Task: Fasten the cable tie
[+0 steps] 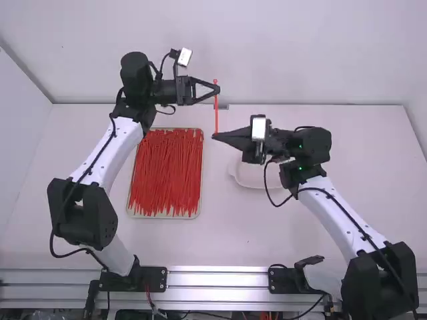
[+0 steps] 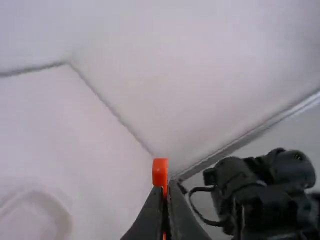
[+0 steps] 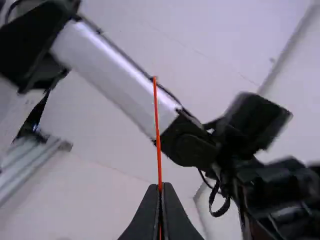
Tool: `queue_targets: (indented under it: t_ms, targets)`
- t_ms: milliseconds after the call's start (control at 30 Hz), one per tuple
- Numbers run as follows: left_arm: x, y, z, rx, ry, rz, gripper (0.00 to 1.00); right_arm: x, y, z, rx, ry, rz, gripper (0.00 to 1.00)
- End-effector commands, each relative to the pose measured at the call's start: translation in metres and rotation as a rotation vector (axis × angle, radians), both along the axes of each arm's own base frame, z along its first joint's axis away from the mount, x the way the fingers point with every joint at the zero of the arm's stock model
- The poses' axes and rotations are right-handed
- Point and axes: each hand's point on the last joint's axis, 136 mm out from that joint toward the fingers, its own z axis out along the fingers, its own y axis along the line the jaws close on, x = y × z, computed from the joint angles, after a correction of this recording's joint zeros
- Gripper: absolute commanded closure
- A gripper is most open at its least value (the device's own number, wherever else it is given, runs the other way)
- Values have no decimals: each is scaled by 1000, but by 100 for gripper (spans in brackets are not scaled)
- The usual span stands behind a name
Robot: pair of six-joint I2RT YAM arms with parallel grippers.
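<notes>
A single red cable tie (image 1: 216, 107) is held level above the table between my two grippers. My left gripper (image 1: 215, 91) is shut on its strap, just by the square head (image 2: 160, 171). My right gripper (image 1: 215, 137) is shut on its tail end, and the thin strap (image 3: 157, 130) runs straight from my closed fingertips (image 3: 161, 189). The right arm (image 2: 260, 192) shows dark in the left wrist view; the left arm's white link (image 3: 110, 75) crosses the right wrist view.
A tan tray (image 1: 198, 215) piled with many red cable ties (image 1: 167, 170) lies on the white table left of centre. A shallow white dish (image 1: 248, 179) sits under the right gripper. A back wall edge runs behind the arms.
</notes>
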Motion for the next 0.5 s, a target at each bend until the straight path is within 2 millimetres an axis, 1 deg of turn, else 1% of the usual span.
queue_targets:
  t_ms: [0,100,167,200,267,300,333,433,467]
  targets:
    - [-5,-2,11,12,-214,-17,98,19,-6,14,94,331,-51,100]
    - [-6,-1,19,16,-394,-11,98,24,-7,12,108,497,-34,100]
    - [-6,1,24,26,-553,0,98,29,-10,8,111,615,-29,100]
    - [-7,0,25,29,-598,-1,98,32,-10,6,109,652,-30,100]
    - [-8,-2,26,31,-642,-5,98,33,-10,3,107,693,-29,100]
    - [-9,-2,26,38,-703,-4,98,35,-10,-1,101,755,-26,100]
    - [-8,-2,26,38,-707,-3,98,36,-10,-1,101,762,-25,100]
    - [-11,-3,26,47,-805,-12,98,39,-6,-8,99,865,-25,100]
    - [-11,-3,26,47,-811,-14,98,39,-6,-9,99,868,-25,100]
